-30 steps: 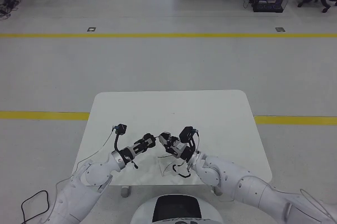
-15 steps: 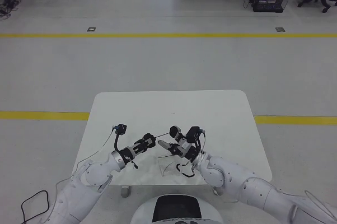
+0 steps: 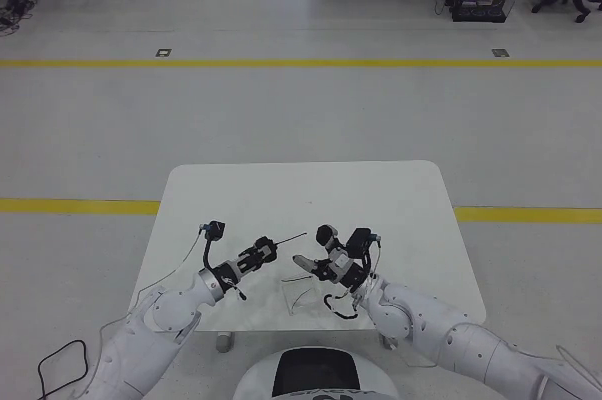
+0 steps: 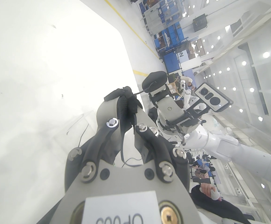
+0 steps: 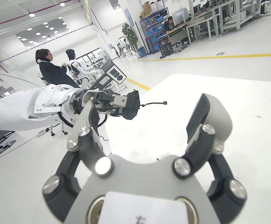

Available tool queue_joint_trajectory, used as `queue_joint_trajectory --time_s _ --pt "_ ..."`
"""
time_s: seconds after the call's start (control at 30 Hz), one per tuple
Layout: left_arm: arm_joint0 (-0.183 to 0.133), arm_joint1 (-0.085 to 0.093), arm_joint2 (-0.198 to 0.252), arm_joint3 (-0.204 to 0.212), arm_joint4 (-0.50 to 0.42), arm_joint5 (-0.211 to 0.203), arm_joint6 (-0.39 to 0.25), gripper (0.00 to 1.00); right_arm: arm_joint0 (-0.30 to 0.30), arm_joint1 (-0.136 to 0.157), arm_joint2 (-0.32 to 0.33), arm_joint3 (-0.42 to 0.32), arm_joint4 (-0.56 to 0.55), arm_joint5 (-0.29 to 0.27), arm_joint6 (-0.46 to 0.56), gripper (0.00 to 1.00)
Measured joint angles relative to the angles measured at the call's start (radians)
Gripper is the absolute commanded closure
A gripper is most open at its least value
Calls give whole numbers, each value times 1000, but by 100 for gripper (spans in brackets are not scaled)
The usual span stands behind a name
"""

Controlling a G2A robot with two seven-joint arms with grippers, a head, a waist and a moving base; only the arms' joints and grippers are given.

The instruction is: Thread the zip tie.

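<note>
Black and thin, the zip tie (image 3: pixel 289 240) is pinched at one end by the left gripper (image 3: pixel 266 246), whose jaws are pressed together on it above the near-middle part of the white table (image 3: pixel 381 190). From that grip the strap sticks out to the right and slightly far, held in the air off the tabletop. In the right wrist view the zip tie (image 5: pixel 154 103) ends in a small square head at its free tip, and the left gripper (image 5: pixel 130 104) shows beyond the wrist's own fingers with its dark pads closed around the strap. The right gripper (image 3: pixel 312 249) hovers just to the right of that free tip, jaws spread wide and holding nothing; the tip lies near the gap but touches neither finger. The ribbed pads of the right gripper (image 5: pixel 148 104) face each other across a broad opening with the table (image 5: pixel 219 94) behind them. In the left wrist view the left gripper (image 4: pixel 126 95) has its fingertips meeting, and the right gripper (image 4: pixel 163 94) shows just beyond them. A clear plastic piece (image 3: pixel 299 297) lies on the table, on the near side of both grippers and roughly between them.
</note>
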Motion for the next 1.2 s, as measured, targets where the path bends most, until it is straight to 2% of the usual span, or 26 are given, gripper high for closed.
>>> queue_joint_trajectory --time_s 0.1,0.17,0.27,0.33,0.4,0.5,0.57,0.8,0.87,1.0,1.07,1.2 --pt "-3 -4 -18 4 -173 12 -42 100 -30 13 28 -40 61 0 -32 0" --pt "-1 -4 -38 10 -330 3 -107 100 -48 33 36 -85 116 0 -44 0" --pt "-4 -4 -62 33 -508 -2 -198 100 -58 66 34 -149 206 0 -32 0" --pt "-7 -7 -67 47 -619 1 -249 100 -56 87 27 -195 273 0 -10 0" --pt "-12 -10 -69 62 -694 4 -281 100 -52 104 24 -224 322 0 0 0" --pt "-22 -15 -63 89 -752 -5 -312 100 -42 124 14 -266 398 0 40 0" --pt "-31 -16 -60 102 -759 -19 -324 100 -35 130 12 -278 433 0 69 0" --pt "-30 -19 -59 99 -753 -15 -319 100 -35 130 12 -276 431 0 68 0" --pt "-29 -26 -59 100 -823 -3 -311 100 -45 129 24 -285 452 0 72 0" --pt "-26 -39 -61 116 -1014 -18 -326 100 -86 141 102 -354 658 0 147 0" --pt "-23 -47 -60 125 -1130 -8 -353 100 -112 153 166 -379 767 0 243 0" --pt "-24 -56 -57 147 -1235 2 -405 100 -184 164 327 -393 977 0 510 0"
